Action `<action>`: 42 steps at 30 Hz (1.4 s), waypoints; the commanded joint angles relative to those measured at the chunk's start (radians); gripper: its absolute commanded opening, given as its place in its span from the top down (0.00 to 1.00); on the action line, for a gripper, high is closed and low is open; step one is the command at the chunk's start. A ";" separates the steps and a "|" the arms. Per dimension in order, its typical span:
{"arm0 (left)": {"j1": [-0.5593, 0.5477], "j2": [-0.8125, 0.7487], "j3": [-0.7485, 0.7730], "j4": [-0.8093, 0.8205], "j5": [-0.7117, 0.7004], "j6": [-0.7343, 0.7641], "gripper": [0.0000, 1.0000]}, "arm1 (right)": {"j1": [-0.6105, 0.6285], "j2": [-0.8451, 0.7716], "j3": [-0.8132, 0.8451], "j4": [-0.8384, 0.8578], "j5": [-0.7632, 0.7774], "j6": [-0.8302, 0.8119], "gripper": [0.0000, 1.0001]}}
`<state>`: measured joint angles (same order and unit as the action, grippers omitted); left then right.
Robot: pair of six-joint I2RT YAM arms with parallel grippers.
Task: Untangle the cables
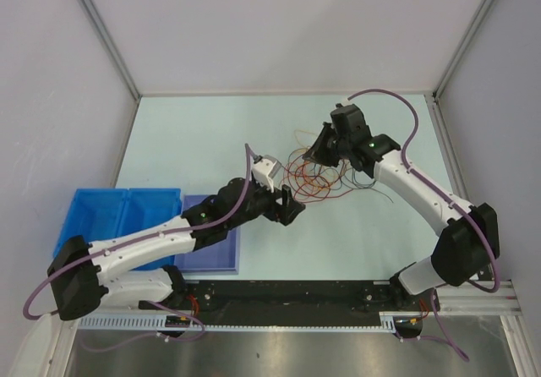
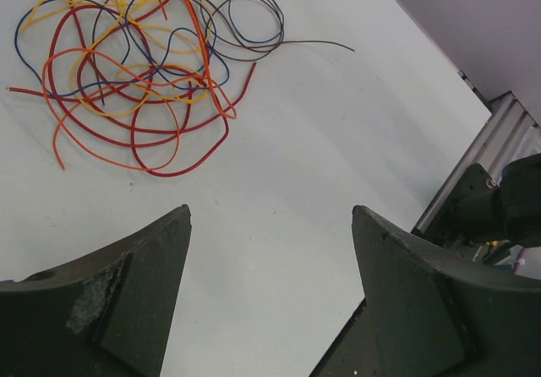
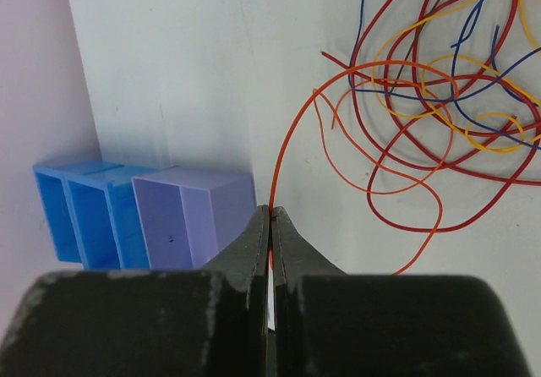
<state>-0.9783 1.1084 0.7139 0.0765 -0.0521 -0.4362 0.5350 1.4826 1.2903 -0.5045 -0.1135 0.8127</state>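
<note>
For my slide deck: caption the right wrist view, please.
Right gripper shut on an orange cable leading to the tangled cables, blue bins behind.

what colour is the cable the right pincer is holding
An orange cable, clamped in the right pincer; right wrist view shows it best.

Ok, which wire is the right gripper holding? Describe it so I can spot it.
On the pale table, right of centre, lies a tangle of coloured wires. The right gripper pinches one orange wire. It alone arches from the closed jaws into the pile; the red, yellow and blue loops lie loose.
</note>
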 commanded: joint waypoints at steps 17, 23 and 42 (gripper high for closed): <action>-0.076 0.228 0.177 0.146 -0.265 0.053 0.39 | -0.013 -0.074 0.014 -0.005 -0.121 0.031 1.00; -0.076 0.269 0.223 0.137 -0.279 0.057 0.76 | -0.015 -0.081 0.014 -0.011 -0.150 0.023 1.00; -0.082 0.019 0.276 -0.069 -0.380 0.120 1.00 | -0.106 -0.073 -0.036 0.026 -0.226 -0.015 1.00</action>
<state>-1.0538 1.2079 0.9588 0.0219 -0.3870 -0.3538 0.4313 1.4395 1.2663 -0.5152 -0.3065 0.8074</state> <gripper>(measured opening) 0.005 0.010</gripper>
